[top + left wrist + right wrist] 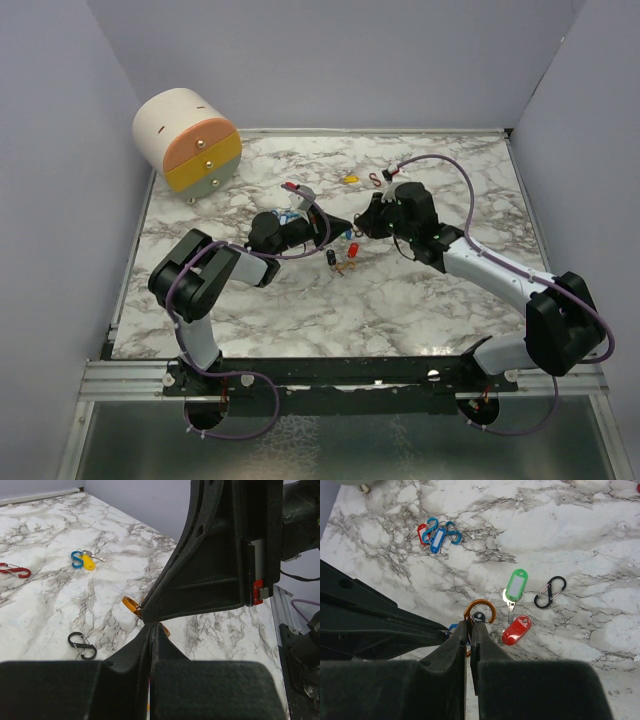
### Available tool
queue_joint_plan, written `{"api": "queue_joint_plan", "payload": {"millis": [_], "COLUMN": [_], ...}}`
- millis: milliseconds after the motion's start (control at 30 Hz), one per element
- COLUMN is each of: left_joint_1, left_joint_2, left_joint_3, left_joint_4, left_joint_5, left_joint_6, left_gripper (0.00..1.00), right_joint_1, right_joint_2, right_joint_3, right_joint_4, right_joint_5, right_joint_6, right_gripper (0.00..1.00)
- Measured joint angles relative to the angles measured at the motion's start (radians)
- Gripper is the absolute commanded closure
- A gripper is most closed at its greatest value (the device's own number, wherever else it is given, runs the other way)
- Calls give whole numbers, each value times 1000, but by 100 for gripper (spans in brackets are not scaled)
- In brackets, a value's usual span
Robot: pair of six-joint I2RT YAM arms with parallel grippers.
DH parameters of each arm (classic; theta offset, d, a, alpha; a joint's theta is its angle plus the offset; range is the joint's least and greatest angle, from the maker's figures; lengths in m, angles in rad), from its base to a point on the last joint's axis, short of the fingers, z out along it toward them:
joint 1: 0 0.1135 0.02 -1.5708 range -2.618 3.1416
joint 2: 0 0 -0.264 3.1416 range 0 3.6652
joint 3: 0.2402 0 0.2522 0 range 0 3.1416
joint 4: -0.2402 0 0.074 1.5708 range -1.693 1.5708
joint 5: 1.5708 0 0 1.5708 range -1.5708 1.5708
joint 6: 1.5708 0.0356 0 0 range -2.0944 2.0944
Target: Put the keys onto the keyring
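At the middle of the bench (400, 310) we log: right tool (469, 626) clenched on the orange keyring (481, 601); left tool (151, 629) clenched, contents unclear to us; green key tag (516, 586) and red key tag (516, 630) just beside the keyring.

The marble-patterned tabletop (420, 290) (grey veins on white) spreads out on every side beneath the left gripper (342, 222) and the right gripper (364, 226). Plain pale lavender walls (330, 60) close it in beyond the grippers and to either side of them. Well off to the left of the left gripper and farther back, near the table's corner, sits a rounded drawer unit (188, 140), cream with one orange and one yellow drawer front and small brass knobs. Behind both grippers, along the near edge, runs a metal rail (120, 380). The light is soft and even.
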Motion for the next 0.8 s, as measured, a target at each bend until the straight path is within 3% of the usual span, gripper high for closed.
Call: {"api": "queue_joint_plan", "payload": {"millis": [800], "left_joint_1": [-6], "left_joint_2": [19], "left_joint_3": [15], "left_joint_4": [16], "left_joint_5": [51], "left_joint_6": [-14], "left_gripper": [100], "right_joint_1": [13], "right_joint_2": [14], "right_joint_3": [0], "right_joint_4": [0], "right_joint_5": [6], "right_joint_6": [16], "right_gripper": [99]}}
